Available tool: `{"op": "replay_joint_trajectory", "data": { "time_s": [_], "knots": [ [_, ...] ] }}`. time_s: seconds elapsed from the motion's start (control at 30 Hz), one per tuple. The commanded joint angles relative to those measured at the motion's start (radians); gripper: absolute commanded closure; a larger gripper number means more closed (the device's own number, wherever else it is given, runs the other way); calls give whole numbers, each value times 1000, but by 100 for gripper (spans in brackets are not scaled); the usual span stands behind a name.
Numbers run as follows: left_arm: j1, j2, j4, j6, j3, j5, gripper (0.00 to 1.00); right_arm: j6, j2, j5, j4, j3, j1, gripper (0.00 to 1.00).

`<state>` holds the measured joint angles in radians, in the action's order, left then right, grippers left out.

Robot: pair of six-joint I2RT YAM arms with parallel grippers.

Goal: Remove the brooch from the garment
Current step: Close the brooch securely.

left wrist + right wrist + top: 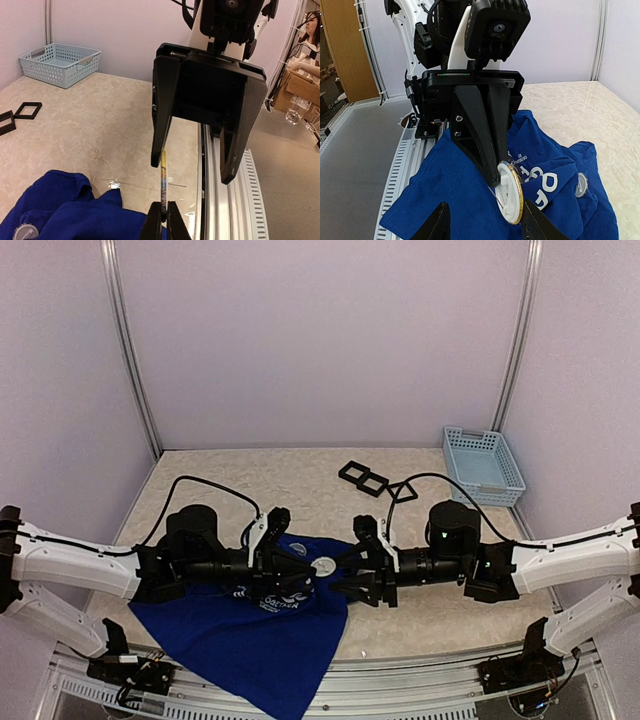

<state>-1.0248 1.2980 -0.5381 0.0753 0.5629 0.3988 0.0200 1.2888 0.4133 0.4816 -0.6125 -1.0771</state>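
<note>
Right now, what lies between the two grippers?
The brooch, a white gold-rimmed disc. The left gripper pinches it over the garment, in front of the open right gripper. The right wrist view shows it best.

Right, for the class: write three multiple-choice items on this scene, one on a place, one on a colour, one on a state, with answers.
1. The basket stands at the table's: A) far right corner B) near left corner C) centre
2. The garment is: A) red B) blue C) white
3. The left gripper is: A) wide open B) shut on the brooch C) out of view
Answers: 1 A, seen there from above; 2 B, blue in every view; 3 B, it pinches the brooch's rim.
</note>
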Motion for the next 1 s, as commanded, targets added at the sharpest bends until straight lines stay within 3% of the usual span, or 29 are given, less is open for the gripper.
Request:
{"op": "replay_joint_trajectory", "data": {
  "time_s": [0.0,0.2,0.53,0.97],
  "knots": [
    [22,-21,-17,32,-4,55,100,-9,39,-28,-30,-31,-8,48],
    [21,-2,-19,35,4,80,100,-38,64,-40,-41,-42,-14,50],
    [14,16,-20,34,11,97,100,-32,72,-48,-33,-43,-16,66],
    [8,33,-19,31,18,104,100,-23,100,-52,6,-36,-15,75]
  ]
}}
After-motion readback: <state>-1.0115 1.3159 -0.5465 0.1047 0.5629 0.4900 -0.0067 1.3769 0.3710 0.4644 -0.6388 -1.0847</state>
